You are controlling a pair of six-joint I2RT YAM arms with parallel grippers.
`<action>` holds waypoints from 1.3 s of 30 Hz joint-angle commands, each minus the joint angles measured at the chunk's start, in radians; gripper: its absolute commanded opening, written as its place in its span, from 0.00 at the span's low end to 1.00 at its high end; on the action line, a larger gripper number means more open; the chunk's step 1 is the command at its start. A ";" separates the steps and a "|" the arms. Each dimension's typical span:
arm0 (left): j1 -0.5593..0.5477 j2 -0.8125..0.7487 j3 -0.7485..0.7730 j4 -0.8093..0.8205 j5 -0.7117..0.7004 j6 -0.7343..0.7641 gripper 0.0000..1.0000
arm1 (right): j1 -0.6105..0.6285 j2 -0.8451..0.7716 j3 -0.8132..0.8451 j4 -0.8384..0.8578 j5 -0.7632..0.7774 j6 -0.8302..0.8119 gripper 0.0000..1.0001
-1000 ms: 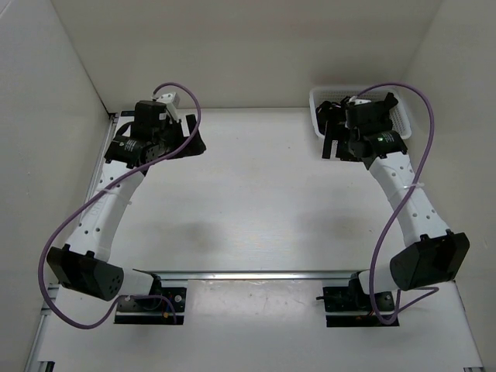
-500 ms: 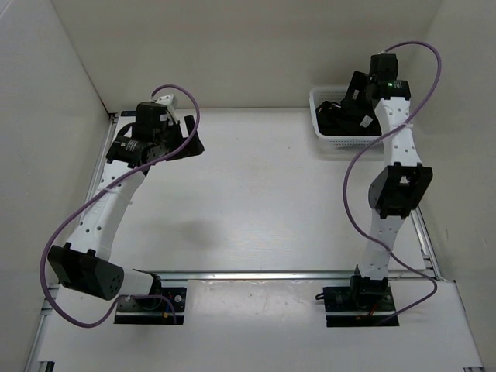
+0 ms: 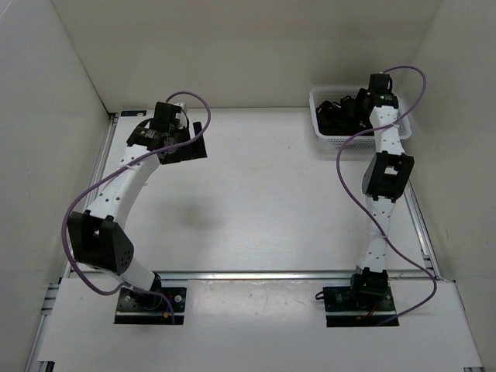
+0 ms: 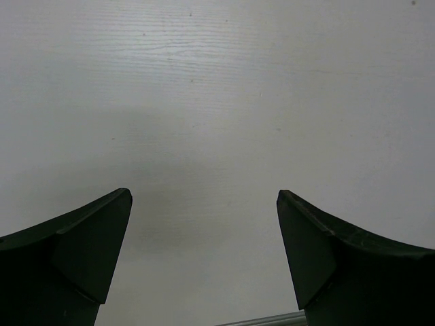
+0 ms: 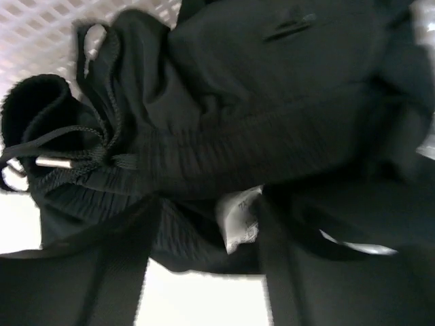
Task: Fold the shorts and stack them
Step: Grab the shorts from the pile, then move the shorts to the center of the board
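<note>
My left gripper [image 4: 204,195] hangs over the far left part of the table [image 4: 217,81]. Its jaws are spread wide and there is nothing between them; through the gap I see only pale, faintly grained tabletop. From overhead a dark shape sits under that wrist, and I cannot tell whether it is cloth or part of my own hardware.

My right arm reaches to the far right corner, and my right gripper [image 5: 207,204] is down inside the white mesh basket [image 5: 34,34]. The shorts [image 5: 258,122] lie bunched in that basket, filling almost all of the wrist view: matte black fabric, with a ribbed waistband running across the middle. A black drawstring [image 5: 68,139] loops out at the left and ends in a small metal tip [image 5: 51,163]. A white label [image 5: 238,217] pokes out of the folds, right in the gap between my fingers. Those jaws stand apart, one dark finger on each side of the label, with the waistband just at their tips. I have not closed on the cloth, and I cannot tell whether the tips touch it.
</note>
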 commanded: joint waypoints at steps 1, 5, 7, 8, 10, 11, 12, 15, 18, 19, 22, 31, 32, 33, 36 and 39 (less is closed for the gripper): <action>0.006 0.015 0.023 0.008 -0.015 0.006 1.00 | 0.008 0.035 0.071 0.127 -0.066 -0.002 0.58; -0.003 0.040 0.023 0.008 -0.024 -0.013 1.00 | -0.013 0.035 0.071 0.176 -0.188 0.011 0.28; -0.003 0.040 0.032 0.008 -0.024 -0.025 1.00 | -0.013 0.018 0.061 0.176 -0.231 0.040 0.05; -0.012 0.040 0.032 0.008 -0.033 -0.025 1.00 | -0.022 -0.021 0.042 0.187 -0.232 0.040 0.00; -0.023 0.040 0.032 0.008 -0.034 -0.036 1.00 | -0.022 -0.108 -0.008 0.202 -0.241 0.061 0.00; -0.023 0.031 0.032 0.008 -0.034 -0.036 1.00 | -0.022 -0.142 -0.024 0.216 -0.254 0.061 0.00; -0.023 0.017 0.032 0.008 -0.034 -0.046 1.00 | -0.022 -0.176 -0.047 0.216 -0.255 0.076 0.00; -0.023 -0.025 0.032 0.008 -0.034 -0.065 1.00 | -0.022 -0.313 -0.056 0.225 -0.306 0.089 0.00; -0.023 -0.077 0.012 0.008 -0.034 -0.076 1.00 | 0.001 -0.443 -0.082 0.225 -0.398 0.098 0.00; -0.023 -0.089 0.012 0.008 -0.034 -0.076 1.00 | 0.001 -0.504 -0.082 0.212 -0.418 0.098 0.00; -0.014 -0.153 0.012 0.008 -0.034 -0.085 1.00 | 0.055 -0.607 -0.108 0.164 -0.466 0.070 0.00; 0.098 -0.262 0.116 -0.062 0.022 -0.085 1.00 | 0.384 -0.879 -0.208 0.035 -0.414 -0.061 0.00; 0.109 -0.273 0.127 -0.073 0.022 -0.085 1.00 | 0.410 -0.902 -0.241 0.026 -0.399 -0.062 0.00; 0.118 -0.273 0.138 -0.084 0.022 -0.076 1.00 | 0.436 -0.925 -0.324 0.026 -0.399 -0.062 0.00; 0.159 -0.308 0.158 -0.114 0.031 -0.076 1.00 | 0.533 -1.005 -0.523 0.026 -0.351 -0.071 0.00; 0.184 -0.334 0.137 -0.114 0.077 -0.076 1.00 | 0.597 -1.028 -0.668 0.018 -0.339 -0.060 0.06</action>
